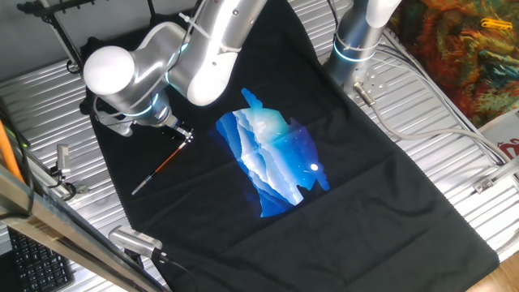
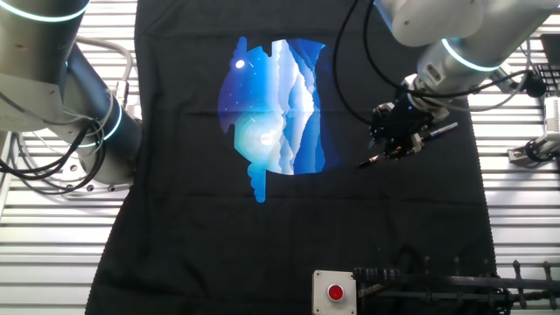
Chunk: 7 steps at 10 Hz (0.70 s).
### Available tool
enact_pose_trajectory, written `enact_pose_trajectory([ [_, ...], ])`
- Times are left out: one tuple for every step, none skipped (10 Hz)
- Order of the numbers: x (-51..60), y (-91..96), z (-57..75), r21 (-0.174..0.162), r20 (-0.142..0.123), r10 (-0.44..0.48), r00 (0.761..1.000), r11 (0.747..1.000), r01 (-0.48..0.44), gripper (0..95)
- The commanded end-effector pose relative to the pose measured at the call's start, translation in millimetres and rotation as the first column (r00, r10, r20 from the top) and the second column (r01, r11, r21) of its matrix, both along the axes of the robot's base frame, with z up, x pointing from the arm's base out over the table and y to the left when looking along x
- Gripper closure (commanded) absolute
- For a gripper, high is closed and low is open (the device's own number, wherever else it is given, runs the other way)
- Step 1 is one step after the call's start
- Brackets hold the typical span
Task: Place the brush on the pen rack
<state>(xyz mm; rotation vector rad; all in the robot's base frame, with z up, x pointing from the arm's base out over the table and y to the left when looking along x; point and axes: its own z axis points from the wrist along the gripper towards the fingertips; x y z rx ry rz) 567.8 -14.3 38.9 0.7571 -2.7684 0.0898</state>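
One fixed view
Arm: the silver arm [image 1: 190, 49] reaches down from the top over the black cloth [image 1: 389, 186].
Claw: the gripper [image 1: 183, 135] is down at the upper end of the brush [image 1: 160, 167]; whether its jaws are clamped on it I cannot tell from here.
Brush: slanted, orange-red stretch nearest the claw, grey end pointing down-left onto the cloth.
Print: a blue and white picture [image 1: 274, 162] on the cloth, just right of the brush.
Rack: thin black rods [image 1: 61, 24] in the top left corner, well apart from the brush.

The other fixed view
Claw: the gripper [image 2: 401, 133] sits around the middle of the brush [image 2: 430, 134], jaws closed on it as far as I can see.
Brush: tilted, one end sticking out right of the claw, the other poking out lower left over the cloth [image 2: 262, 254].
Rack: a black bar [image 2: 437, 282] along the bottom edge, near side of the table.
Box: a small grey box with a red button [image 2: 335, 292], just left of that bar.
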Motion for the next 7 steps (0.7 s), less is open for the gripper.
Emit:
enact_pose_trajectory([
  [3.9, 1.6, -2.8, 0.001, 0.001, -0.009, 1.0, 1.0, 0.009, 76.0],
  [6.6, 1.7, -7.0, 0.007, 0.007, -0.015, 1.0, 1.0, 0.015, 76.0],
  [7.7, 1.3, -8.9, 0.014, 0.007, -0.016, 1.0, 1.0, 0.016, 76.0],
  [7.9, 1.4, -9.2, 0.01, 0.006, -0.018, 1.0, 1.0, 0.018, 76.0],
  [8.5, 0.7, -10.4, 0.008, 0.006, -0.021, 1.0, 1.0, 0.021, 76.0],
  [9.3, -0.3, -12.1, 0.009, 0.006, -0.022, 1.0, 1.0, 0.022, 76.0],
  [10.3, -1.7, -14.4, 0.009, 0.006, -0.022, 1.0, 1.0, 0.022, 76.0],
])
